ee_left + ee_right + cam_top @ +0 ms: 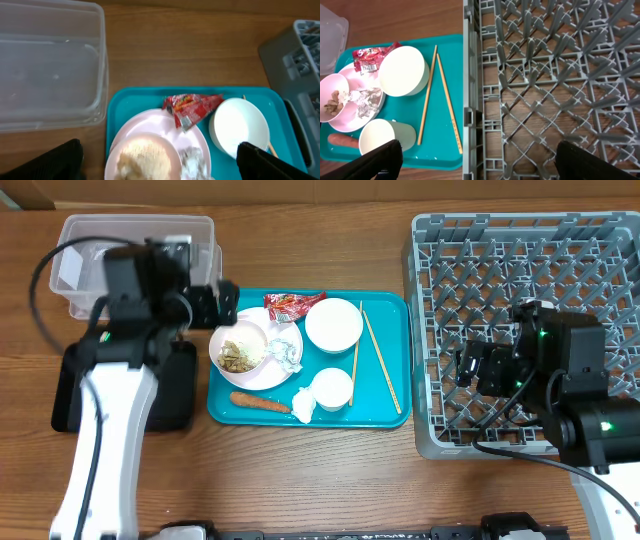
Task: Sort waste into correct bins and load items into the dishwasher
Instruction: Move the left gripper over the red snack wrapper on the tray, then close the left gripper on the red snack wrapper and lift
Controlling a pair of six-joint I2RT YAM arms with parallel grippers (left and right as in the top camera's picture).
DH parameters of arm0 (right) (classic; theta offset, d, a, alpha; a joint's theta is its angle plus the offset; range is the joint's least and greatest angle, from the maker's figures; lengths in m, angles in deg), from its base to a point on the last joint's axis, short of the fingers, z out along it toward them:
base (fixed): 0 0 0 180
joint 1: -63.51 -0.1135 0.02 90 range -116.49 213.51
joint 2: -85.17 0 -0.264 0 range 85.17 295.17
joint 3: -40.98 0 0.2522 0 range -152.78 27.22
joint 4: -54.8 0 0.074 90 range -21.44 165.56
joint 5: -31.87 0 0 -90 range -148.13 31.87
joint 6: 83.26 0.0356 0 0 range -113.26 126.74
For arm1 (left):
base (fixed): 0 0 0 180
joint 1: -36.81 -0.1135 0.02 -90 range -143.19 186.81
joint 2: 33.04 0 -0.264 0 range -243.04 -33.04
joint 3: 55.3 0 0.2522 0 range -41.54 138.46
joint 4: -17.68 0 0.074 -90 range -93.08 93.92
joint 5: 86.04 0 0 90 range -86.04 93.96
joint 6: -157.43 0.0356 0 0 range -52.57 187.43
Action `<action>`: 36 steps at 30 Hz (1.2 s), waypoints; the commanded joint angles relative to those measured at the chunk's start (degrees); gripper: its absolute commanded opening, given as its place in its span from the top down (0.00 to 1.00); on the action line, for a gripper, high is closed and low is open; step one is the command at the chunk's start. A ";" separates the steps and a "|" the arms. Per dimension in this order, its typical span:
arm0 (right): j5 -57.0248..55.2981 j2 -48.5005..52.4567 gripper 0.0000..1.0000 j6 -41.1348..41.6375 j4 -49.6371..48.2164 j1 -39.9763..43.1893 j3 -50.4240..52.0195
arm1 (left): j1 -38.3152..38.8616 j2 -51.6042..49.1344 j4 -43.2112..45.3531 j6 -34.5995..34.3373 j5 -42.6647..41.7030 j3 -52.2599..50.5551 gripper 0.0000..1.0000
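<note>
Obs | I saw left gripper over the teal tray's upper-left edge, jaws spread wide, holding nothing | right gripper over grey dish rack, frame right, jaws wide, holding nothing | red wrapper, carrot, plate, chopsticks lay on tray, centre | clear tub upper left, black tray just below it

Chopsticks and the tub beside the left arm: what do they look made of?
Chopsticks: probably bare wood or bamboo, with a matte tan surface and thin straight sticks. Tub: clear plastic, smooth and slightly glossy, with see-through walls, rounded moulded corners and faint glints.
</note>
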 commanded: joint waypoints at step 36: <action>-2.75 -0.07 0.00 0.04 0.22 0.15 -1.60 | 8.98 -31.36 18.56 -1.88 -2.08 1.05 0.52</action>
